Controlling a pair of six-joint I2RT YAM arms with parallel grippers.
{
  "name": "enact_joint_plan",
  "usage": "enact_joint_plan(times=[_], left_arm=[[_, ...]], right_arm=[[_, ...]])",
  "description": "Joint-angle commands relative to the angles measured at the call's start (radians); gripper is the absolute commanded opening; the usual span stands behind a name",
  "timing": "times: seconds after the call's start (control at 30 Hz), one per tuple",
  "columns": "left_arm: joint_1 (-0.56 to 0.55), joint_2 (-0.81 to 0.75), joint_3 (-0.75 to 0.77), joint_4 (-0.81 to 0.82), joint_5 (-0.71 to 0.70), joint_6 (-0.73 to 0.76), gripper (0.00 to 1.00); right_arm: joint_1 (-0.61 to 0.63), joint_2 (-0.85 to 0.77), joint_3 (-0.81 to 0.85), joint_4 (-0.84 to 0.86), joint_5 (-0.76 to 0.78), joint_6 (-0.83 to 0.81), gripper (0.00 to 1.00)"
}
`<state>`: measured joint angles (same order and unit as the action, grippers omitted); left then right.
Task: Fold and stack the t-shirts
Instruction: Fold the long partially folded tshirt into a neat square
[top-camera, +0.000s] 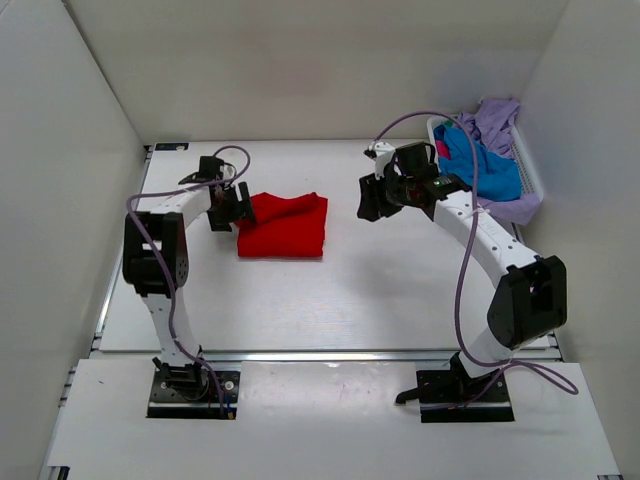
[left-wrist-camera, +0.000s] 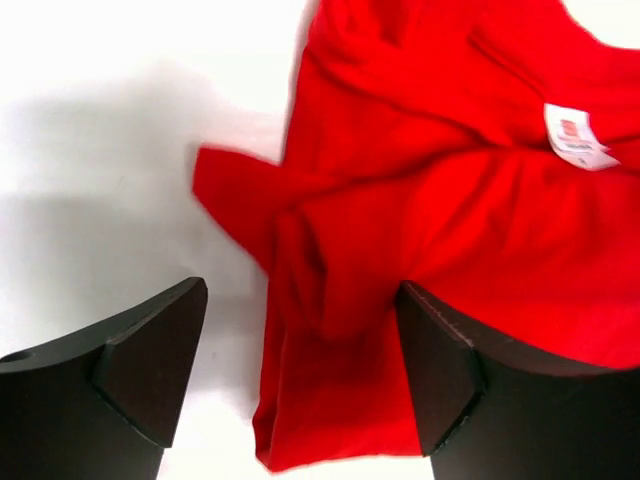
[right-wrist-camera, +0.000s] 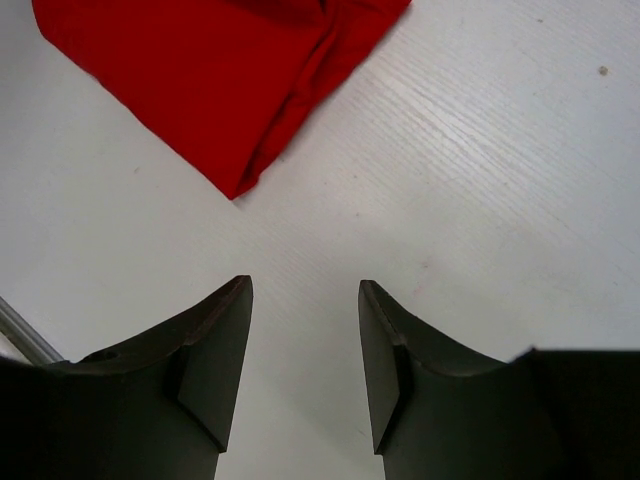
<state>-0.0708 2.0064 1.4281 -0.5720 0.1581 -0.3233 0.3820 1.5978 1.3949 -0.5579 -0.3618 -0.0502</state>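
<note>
A bright red t-shirt (top-camera: 283, 225) lies folded in a rough rectangle on the white table, left of centre. My left gripper (top-camera: 225, 207) is open at the shirt's left edge. In the left wrist view the red cloth (left-wrist-camera: 440, 170), with a white neck label, lies under and between the spread jaws of that gripper (left-wrist-camera: 300, 345). My right gripper (top-camera: 374, 200) is open and empty, to the right of the shirt and apart from it. In the right wrist view the gripper (right-wrist-camera: 305, 340) is over bare table, with a corner of the red shirt (right-wrist-camera: 210, 80) ahead. A blue t-shirt (top-camera: 487, 165) and a lavender t-shirt (top-camera: 498, 118) lie heaped in the basket.
A white slatted basket (top-camera: 531, 172) stands at the back right corner, against the right wall. White walls close the table on the left, back and right. The right arm's purple cable arcs above its wrist.
</note>
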Motion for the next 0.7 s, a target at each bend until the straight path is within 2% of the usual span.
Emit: enact_joint_plan(times=[0.0, 0.17, 0.27, 0.33, 0.4, 0.47, 0.5, 0.53, 0.57, 0.67], left_arm=[[0.020, -0.126, -0.090, 0.222, 0.012, -0.079, 0.89], [0.014, -0.182, -0.048, 0.285, -0.015, -0.088, 0.92], [0.014, -0.199, -0.029, 0.293, 0.014, -0.105, 0.90], [0.020, -0.184, -0.008, 0.221, 0.037, -0.108, 0.88], [0.023, -0.166, 0.006, 0.181, 0.067, -0.079, 0.79], [0.014, -0.173, -0.030, 0.173, 0.083, -0.073, 0.60], [0.014, -0.178, -0.050, 0.175, 0.078, -0.066, 0.54], [0.005, -0.182, -0.058, 0.175, 0.083, -0.062, 0.40], [0.008, -0.179, -0.069, 0.172, 0.080, -0.057, 0.32], [-0.012, -0.111, -0.023, 0.123, 0.084, -0.034, 0.32]], right_arm=[[0.014, -0.056, -0.034, 0.043, -0.026, 0.021, 0.44], [0.031, -0.061, -0.059, 0.047, -0.035, 0.038, 0.44], [0.037, -0.058, -0.062, 0.047, -0.040, 0.038, 0.44], [0.038, -0.065, -0.068, 0.056, -0.043, 0.041, 0.44], [0.032, -0.065, -0.069, 0.061, -0.048, 0.049, 0.45], [0.037, -0.068, -0.068, 0.062, -0.048, 0.044, 0.45], [0.031, -0.070, -0.076, 0.065, -0.054, 0.044, 0.45], [0.028, -0.068, -0.073, 0.067, -0.057, 0.050, 0.44], [0.024, -0.076, -0.085, 0.059, -0.060, 0.046, 0.44], [0.021, -0.076, -0.083, 0.069, -0.059, 0.049, 0.44]])
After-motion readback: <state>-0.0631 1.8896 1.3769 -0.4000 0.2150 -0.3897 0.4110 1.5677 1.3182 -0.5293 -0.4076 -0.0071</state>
